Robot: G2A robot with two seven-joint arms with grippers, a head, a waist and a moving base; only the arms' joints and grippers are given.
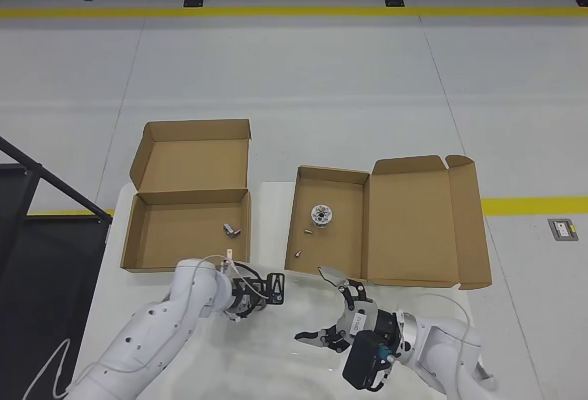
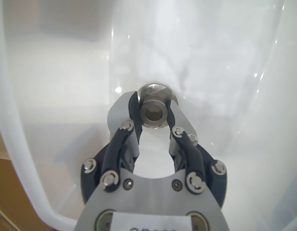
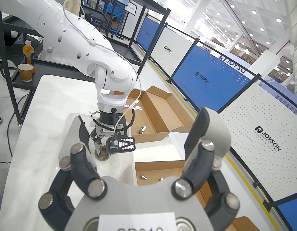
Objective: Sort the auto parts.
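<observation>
Left fingers (image 2: 134, 116) clamp a dull-grey, hollow, flanged metal bushing (image 2: 154, 103); right fingers (image 3: 206, 133) apart.

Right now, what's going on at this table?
The left pincer is shut on a short silver metal cylinder inside a white plastic bin. The right pincer hangs open nearby, holding nothing. Beyond them sit two open brown cardboard boxes: the left box holds one small metal part, the right box a few.
</observation>
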